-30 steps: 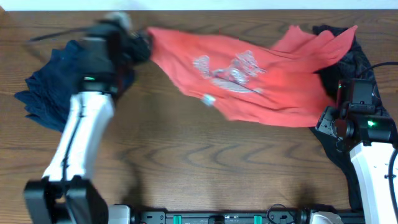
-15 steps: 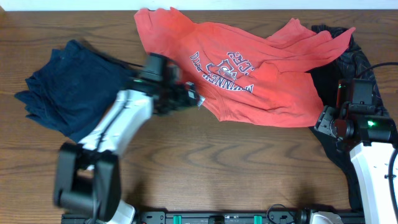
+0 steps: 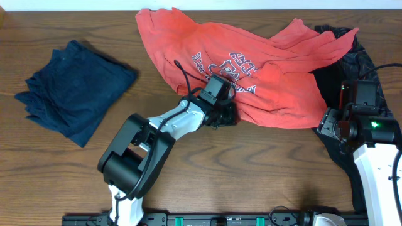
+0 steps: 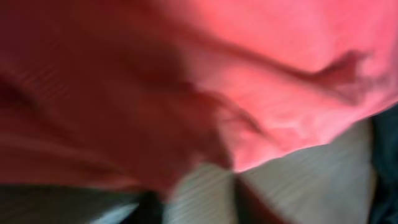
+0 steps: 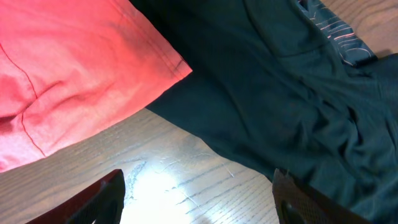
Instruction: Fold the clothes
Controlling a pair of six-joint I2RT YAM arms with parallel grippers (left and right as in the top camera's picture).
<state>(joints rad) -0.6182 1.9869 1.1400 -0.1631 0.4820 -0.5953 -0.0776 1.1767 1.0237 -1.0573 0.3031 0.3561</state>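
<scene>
The coral-red T-shirt [image 3: 251, 69] lies spread across the far middle of the table, its navy-and-white lettering facing up. My left gripper [image 3: 225, 115] sits at the shirt's near hem. In the blurred left wrist view the left gripper [image 4: 235, 186] is still closing, with the red cloth [image 4: 205, 81] close before it. A folded navy garment [image 3: 75, 91] lies at the left. A black garment [image 3: 352, 66] lies at the right, partly under the red shirt. My right gripper [image 3: 339, 122] [image 5: 196, 199] stands open over bare wood between the red hem [image 5: 93, 81] and the black cloth [image 5: 280, 93].
The wooden table [image 3: 251, 169] shows bare in the near half. Its far edge runs just behind the red shirt's collar. A black cable [image 3: 383, 66] crosses the table's right edge.
My left arm swung from the shirt's far-left corner to its near hem. The shirt now lies flatter. The left jaws narrowed and are still closing at the hem. The right arm stayed put.
</scene>
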